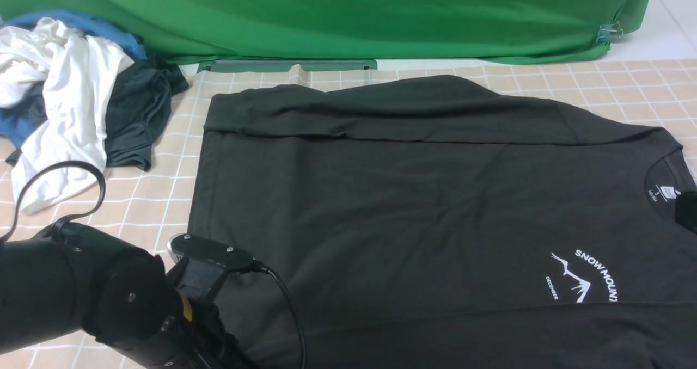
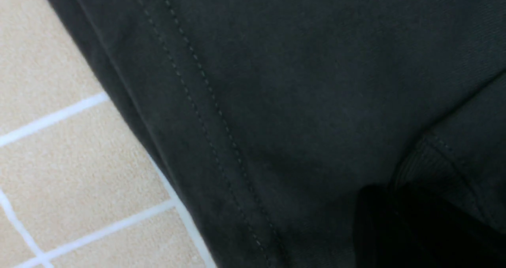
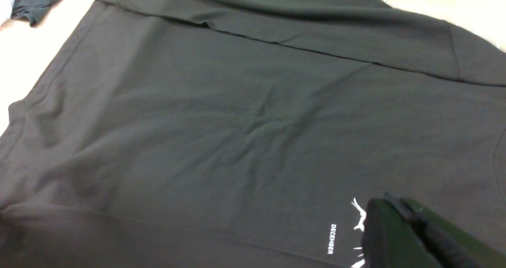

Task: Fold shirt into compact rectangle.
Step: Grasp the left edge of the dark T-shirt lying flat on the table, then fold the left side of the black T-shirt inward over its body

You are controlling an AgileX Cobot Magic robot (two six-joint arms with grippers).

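Left tool (image 2: 399, 216) closed at shirt (image 1: 408, 205) hem (hold unclear); right tool (image 3: 389, 216) closed, empty, near logo (image 1: 585, 276).

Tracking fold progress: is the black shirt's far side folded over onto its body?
Yes, a flap of the shirt lies doubled over along its far edge, atop the body.

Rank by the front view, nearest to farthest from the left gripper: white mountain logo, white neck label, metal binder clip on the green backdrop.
1. White mountain logo: black shirt's chest, right of the left gripper.
2. White neck label: farther right and farther back.
3. Metal binder clip: green backdrop's far right edge.
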